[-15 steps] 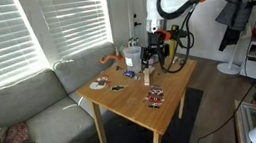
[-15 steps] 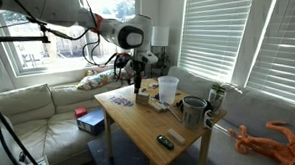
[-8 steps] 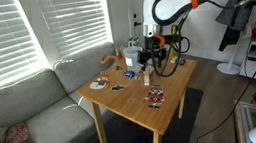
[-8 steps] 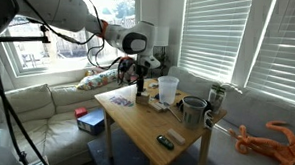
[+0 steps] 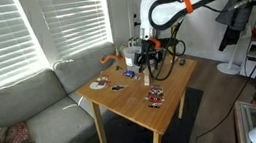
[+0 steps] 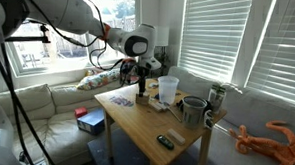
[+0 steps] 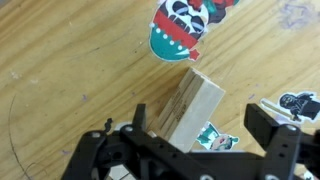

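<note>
A pale wooden block [image 7: 186, 104] stands upright on the wooden table [image 7: 60, 70]. My gripper [image 7: 205, 120] hangs over it, open, with the jaws on either side of the block's top. The block is close to the left finger [image 7: 140, 122], and a wide gap separates it from the right finger [image 7: 270, 115]. In both exterior views the gripper [image 5: 146, 63] [image 6: 141, 79] is low over the block [image 5: 147, 77] [image 6: 141, 93] near the table's far part. Nothing is held.
Cartoon stickers [image 7: 178, 25] [image 7: 212, 138] lie flat around the block. The table [image 6: 146, 127] also holds a clear cup [image 6: 167, 89], a metal mug [image 6: 193, 111], a can [image 6: 216, 96] and a small dark object [image 6: 165, 141]. An orange plush toy [image 5: 99, 84] sits by the sofa side.
The gripper has come down and shifted slightly toward the block, so its open jaws now sit around the block's top. The block has not moved.
</note>
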Action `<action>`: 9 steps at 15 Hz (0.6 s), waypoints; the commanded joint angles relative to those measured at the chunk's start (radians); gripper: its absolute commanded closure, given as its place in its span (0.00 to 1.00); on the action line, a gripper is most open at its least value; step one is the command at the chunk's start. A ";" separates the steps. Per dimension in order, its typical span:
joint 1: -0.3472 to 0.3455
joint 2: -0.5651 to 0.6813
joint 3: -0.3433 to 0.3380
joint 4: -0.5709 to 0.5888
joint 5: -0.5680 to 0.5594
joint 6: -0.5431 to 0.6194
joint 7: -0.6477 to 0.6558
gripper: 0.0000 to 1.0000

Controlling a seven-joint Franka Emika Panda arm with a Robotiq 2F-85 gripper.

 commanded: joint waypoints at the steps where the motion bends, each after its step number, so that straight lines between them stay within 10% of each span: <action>1: 0.020 0.040 -0.010 0.037 -0.031 0.014 0.048 0.00; 9: 0.023 0.059 -0.016 0.046 -0.021 0.002 0.051 0.54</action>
